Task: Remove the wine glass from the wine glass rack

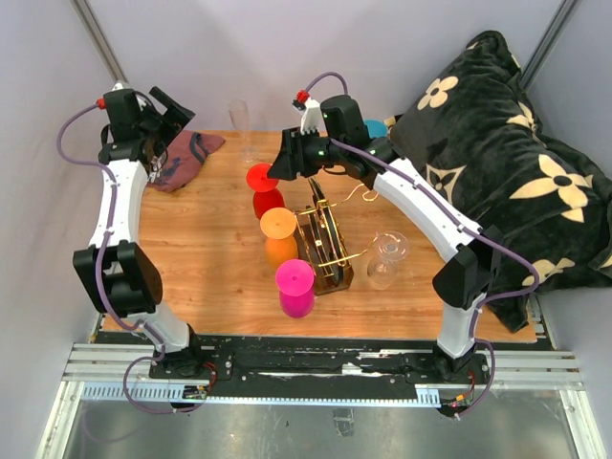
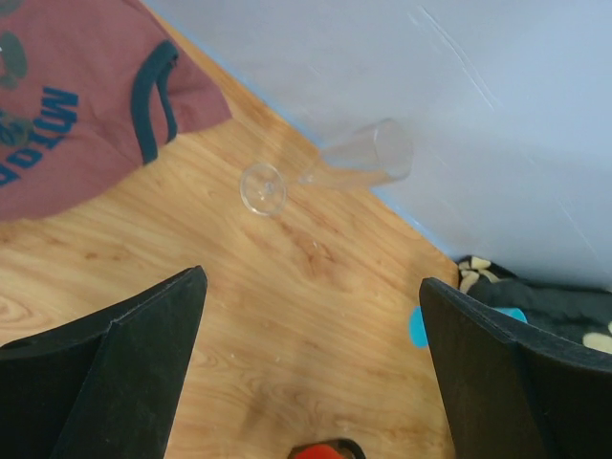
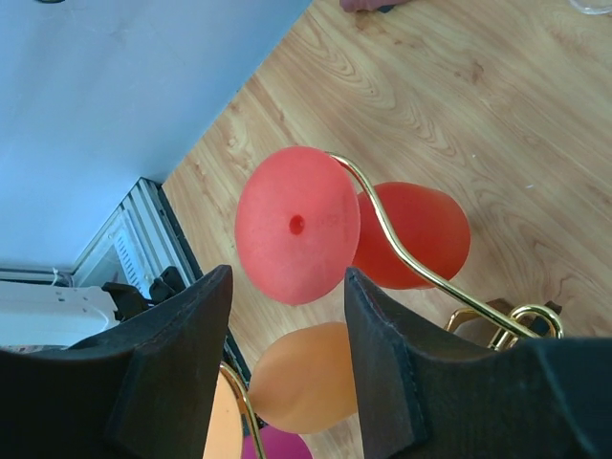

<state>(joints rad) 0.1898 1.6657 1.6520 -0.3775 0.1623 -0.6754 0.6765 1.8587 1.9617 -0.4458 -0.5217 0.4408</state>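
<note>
The left claw [image 2: 311, 277], upper left in the top view, stands wide apart. The right claw [image 3: 289, 275] flanks the foot of the red wine glass [image 3: 296, 225], which hangs on the rack [image 1: 325, 241] at centre; whether it clamps cannot be told.

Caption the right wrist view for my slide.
Right gripper straddles the foot of the red glass hung on the rack; orange glass beside it.

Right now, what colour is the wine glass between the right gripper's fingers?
Red. The wine glass shows best in the right wrist view.
</note>
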